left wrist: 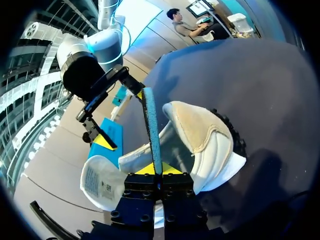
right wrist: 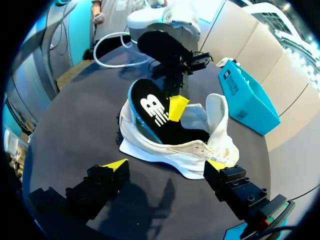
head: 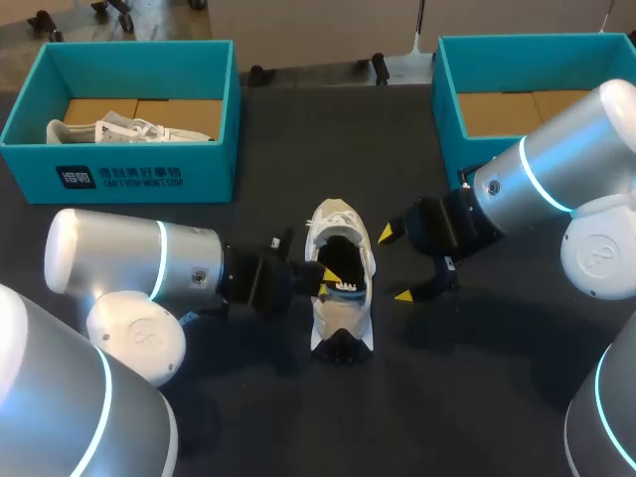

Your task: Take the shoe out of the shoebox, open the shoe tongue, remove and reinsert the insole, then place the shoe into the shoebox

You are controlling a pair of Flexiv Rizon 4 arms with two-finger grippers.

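Note:
A white shoe (head: 339, 316) lies on the dark table between my two grippers, its tongue (right wrist: 216, 111) folded up and back. A black insole (right wrist: 154, 112) with a blue edge (left wrist: 152, 131) rises partway out of the shoe's opening. My left gripper (head: 325, 280) is shut on that insole's edge, its fingertips (left wrist: 159, 169) pressed together around it. My right gripper (head: 397, 264) is open just right of the shoe (right wrist: 172, 147), its fingers on either side of the shoe's near flank without touching it.
A teal shoebox (head: 130, 179) at the back left holds another white shoe (head: 119, 129). A second teal shoebox (head: 452, 109) stands at the back right, behind my right arm. Bare dark tabletop (head: 467, 388) lies in front of the shoe.

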